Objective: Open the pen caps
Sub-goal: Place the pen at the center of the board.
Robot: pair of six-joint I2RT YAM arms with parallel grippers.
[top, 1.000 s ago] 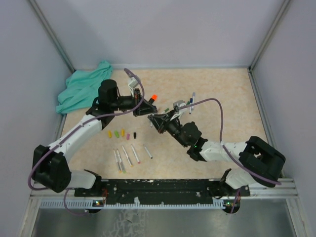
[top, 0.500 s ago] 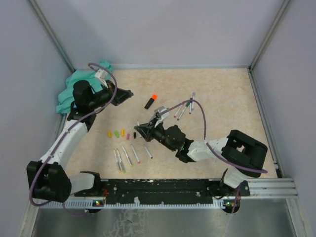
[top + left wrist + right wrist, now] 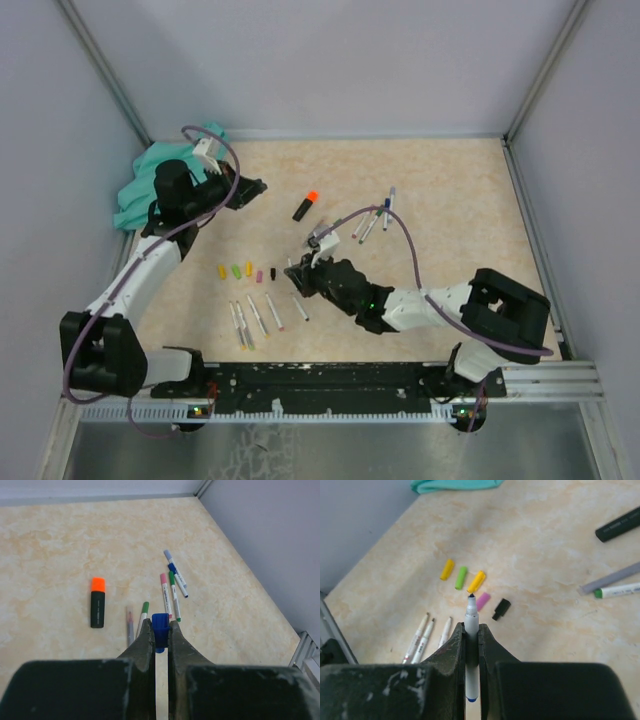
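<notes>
Left wrist view shows the left hand clenched on a blue cap, pinched only at the very ends of its fingers (a shallow hold, as I read it) and raised off the table. The top view puts that hand at the far left, close to the teal cloth. If the cap is let go from there, it could bounce or roll, or land in the cloth's folds, well apart from the other loose caps.

The right hand is grasping a bare pen barrel, whose exposed dark tip juts forward past the fingers. Just beyond that tip lie a yellow cap, a green cap, a second yellow cap, a pink cap and a black cap. Lowering the barrel nose-first risks jabbing the nib into the table and leaving ink, or knocking those caps out of their row. Setting it down crooked could also nudge the bare barrels lying nearby.

Several capped pens and the highlighter remain closed, so scattered caps would clutter later reaches.
</notes>
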